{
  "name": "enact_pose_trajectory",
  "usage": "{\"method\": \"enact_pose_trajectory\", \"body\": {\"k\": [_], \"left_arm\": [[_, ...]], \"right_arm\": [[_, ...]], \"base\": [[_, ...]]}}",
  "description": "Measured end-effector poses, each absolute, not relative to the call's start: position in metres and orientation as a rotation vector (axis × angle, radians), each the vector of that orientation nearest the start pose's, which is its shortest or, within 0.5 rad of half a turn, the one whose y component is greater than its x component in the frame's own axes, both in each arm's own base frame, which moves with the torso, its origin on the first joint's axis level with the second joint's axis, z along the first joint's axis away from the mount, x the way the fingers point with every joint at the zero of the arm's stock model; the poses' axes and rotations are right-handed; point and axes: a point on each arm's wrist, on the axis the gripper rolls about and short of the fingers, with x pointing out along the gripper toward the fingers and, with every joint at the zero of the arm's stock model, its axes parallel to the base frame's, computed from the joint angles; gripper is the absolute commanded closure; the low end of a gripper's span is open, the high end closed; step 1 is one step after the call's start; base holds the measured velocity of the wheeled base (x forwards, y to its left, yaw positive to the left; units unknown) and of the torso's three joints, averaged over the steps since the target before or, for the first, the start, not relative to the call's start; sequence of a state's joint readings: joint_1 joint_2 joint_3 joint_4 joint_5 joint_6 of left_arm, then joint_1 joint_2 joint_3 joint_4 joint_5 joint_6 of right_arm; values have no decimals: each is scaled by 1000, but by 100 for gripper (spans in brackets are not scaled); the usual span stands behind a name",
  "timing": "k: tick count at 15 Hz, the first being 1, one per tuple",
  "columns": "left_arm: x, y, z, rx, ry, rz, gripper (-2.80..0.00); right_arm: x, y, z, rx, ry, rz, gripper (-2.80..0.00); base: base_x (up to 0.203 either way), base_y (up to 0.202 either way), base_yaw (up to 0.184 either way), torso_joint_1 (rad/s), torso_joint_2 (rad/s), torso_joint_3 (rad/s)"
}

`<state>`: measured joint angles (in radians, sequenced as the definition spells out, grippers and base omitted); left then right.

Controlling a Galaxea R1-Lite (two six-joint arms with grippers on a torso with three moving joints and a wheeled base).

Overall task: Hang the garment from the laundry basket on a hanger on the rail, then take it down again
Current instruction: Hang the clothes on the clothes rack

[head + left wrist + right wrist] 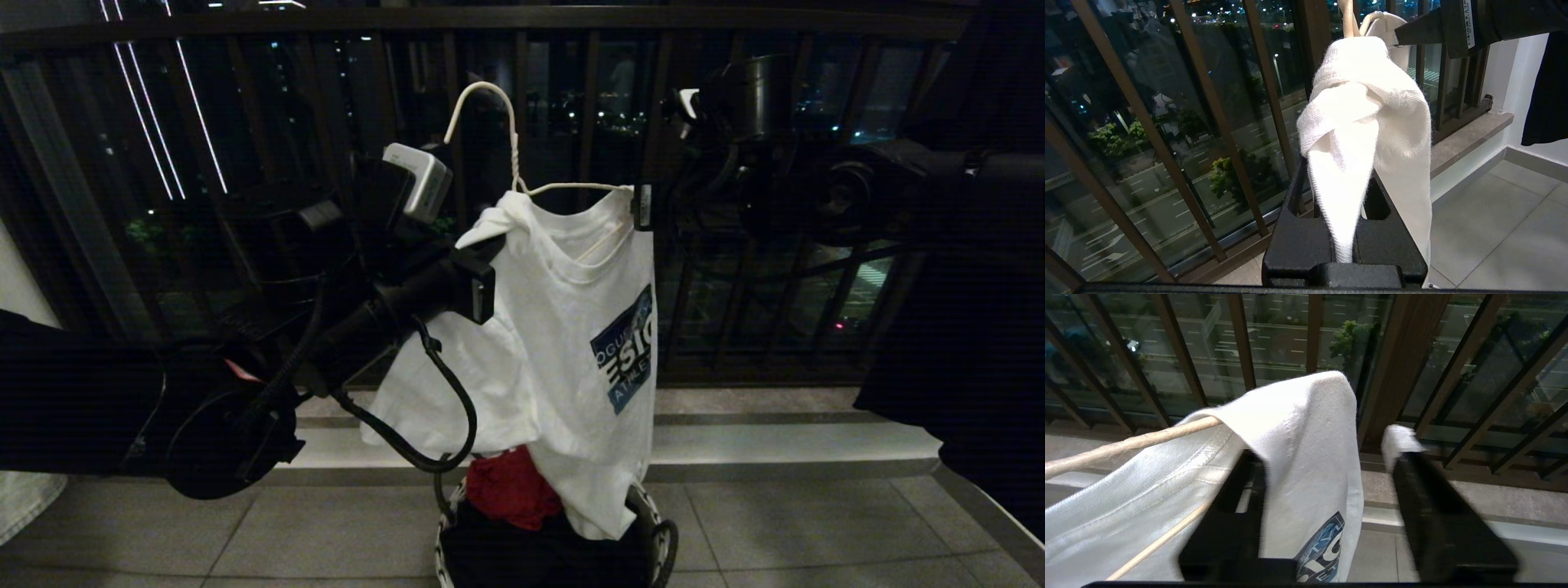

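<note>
1. At the centre of the head view, the white T-shirt (571, 343) hangs on the thin white wire hanger (514, 155), its blue chest logo (624, 347) facing the camera at about 3 o'clock on the cloth.
2. Its hem reaches down to the laundry basket (657, 523) at 6 o'clock, touching the rim; a red cloth (510, 486) and a dark garment (531, 555) lie inside.
3. The hanger's hook curves up at 12 o'clock above the shirt, with no rail in view.
4. At 9 o'clock of the collar, the left gripper (490, 245) is pinched tight on a bunched fold of the shirt's shoulder (1347, 171); the left wrist view shows the cloth squeezed between its two black fingers (1298, 241).
5. At 3 o'clock of the collar, the right gripper (641, 208) sits at the shirt's other shoulder; in the right wrist view its fingers (1437, 514) stand about half apart, 1 of them under the draped cloth (1306, 457), the other clear of it, with the hanger's wire (1126, 445) running beside. It grips nothing yet.
6. Behind everything, from 9 to 3 o'clock, runs the dark barred balcony railing (245, 163), with a tiled floor (816, 531) below and a black garment (963, 327) hanging at 3 o'clock.
</note>
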<state>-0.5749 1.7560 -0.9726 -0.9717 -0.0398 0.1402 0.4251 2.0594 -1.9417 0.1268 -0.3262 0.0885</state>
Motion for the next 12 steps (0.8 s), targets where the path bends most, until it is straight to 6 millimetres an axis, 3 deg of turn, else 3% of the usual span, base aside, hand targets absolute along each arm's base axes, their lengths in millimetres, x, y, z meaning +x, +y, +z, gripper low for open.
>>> {"method": "enact_pose_trajectory", "body": {"k": [12], "left_arm": [[281,-185,237,108,-212,-604,0]], "right_arm": [[380,170,300,2,226,101,0]], "base": [[0,0,0,0,0,0]]}}
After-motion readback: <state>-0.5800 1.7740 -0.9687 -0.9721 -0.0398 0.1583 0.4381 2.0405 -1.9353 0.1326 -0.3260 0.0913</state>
